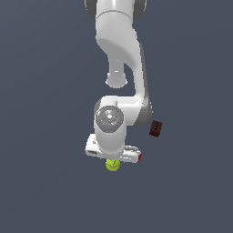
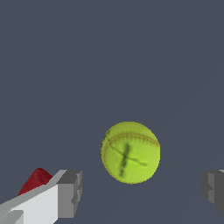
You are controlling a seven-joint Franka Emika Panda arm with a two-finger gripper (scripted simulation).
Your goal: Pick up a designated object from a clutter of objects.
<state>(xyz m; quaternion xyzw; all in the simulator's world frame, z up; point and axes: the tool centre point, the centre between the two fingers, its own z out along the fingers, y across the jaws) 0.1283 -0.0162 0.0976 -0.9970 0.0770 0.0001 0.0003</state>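
Both fingers (image 2: pixel 70 192) stand wide apart, ball (image 2: pixel 130 152) between, untouched.

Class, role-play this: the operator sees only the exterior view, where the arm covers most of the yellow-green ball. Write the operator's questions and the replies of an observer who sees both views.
Operator: Is the tool open or shut?
Observer: Open. In the wrist view the tool has its fingers spread wide, with the ball in the gap between them, touching neither.
Operator: Is anything else near the ball?
Observer: Yes, a red strawberry peeks out behind one finger; your view shows only a bit of it.
Operator: I see a dark brown block. Is it close to the fingers?
Observer: It does not appear in the wrist view at all, so it lies outside the area around the tool.
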